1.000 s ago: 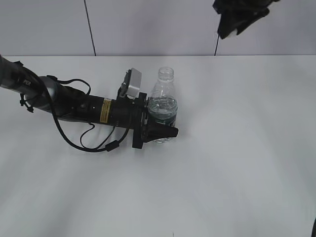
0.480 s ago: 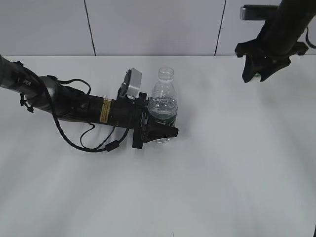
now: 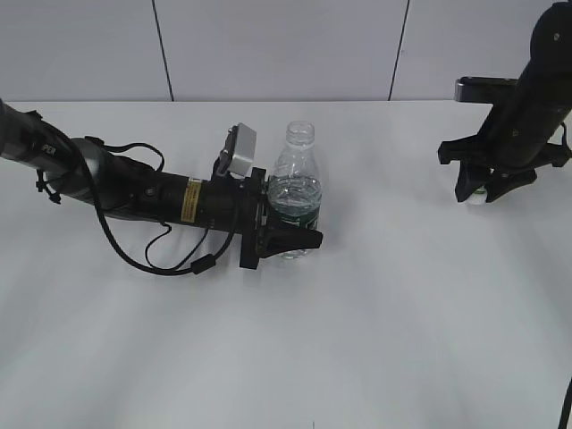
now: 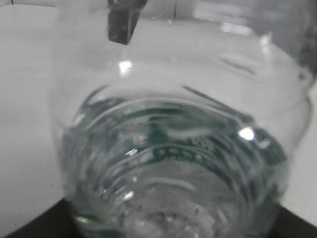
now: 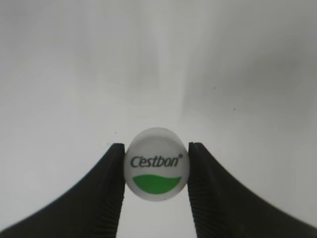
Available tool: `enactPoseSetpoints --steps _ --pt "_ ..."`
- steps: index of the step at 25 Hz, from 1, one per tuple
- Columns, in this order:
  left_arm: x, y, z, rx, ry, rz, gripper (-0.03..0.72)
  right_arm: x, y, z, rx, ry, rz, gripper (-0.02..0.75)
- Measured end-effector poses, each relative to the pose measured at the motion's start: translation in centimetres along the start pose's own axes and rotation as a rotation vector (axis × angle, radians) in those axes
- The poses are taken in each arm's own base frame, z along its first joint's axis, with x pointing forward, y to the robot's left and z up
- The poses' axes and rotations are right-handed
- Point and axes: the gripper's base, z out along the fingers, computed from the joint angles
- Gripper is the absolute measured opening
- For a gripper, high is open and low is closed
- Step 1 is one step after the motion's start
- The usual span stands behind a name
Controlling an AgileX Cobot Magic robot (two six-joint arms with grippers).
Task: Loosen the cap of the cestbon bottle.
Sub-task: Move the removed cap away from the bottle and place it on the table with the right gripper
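Bottle (image 3: 294, 192) upright at about the centre of the white table (image 3: 375, 322), neck open, part full of water, dark green label band round the middle. Clamped at the label band by the left gripper (image 3: 288, 234), arm stretched in low from the left edge, jaws closed against the bottle's sides, one black finger (image 3: 295, 239) showing on the near side. Seen from the left wrist as a blurred clear wall filling the view (image 4: 173, 163), ribs and green band showing through water; far finger tip (image 4: 121, 22) dark at top left.

Cap (image 5: 157, 164) off the bottle, well apart from it at the far right of the table. Pinched between the two black fingers of the right gripper (image 5: 156, 166), pads (image 5: 115, 178) touching its rim on both sides, jaws only as wide as the cap. White top facing the wrist camera, dark "Cestbon" lettering over a green curved patch. From outside, right gripper (image 3: 481, 190) pointing down at the table near the right edge, a small white bit (image 3: 479, 198) between the tips, probably the cap; whether touching the table or just above, not clear.
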Motion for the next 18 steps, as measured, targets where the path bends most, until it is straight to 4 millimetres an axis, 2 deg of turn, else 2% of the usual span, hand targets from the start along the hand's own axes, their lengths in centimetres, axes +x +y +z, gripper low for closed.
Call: enactPoseSetpoints --steps 3,18 --pt "0.0 0.0 0.0 0.000 0.000 0.000 0.409 0.3 -0.7 0.6 0.010 -0.023 0.018 0.295" --pt "0.0 0.0 0.0 0.000 0.000 0.000 0.409 1.4 -1.0 3.8 0.015 0.001 0.034 0.295"
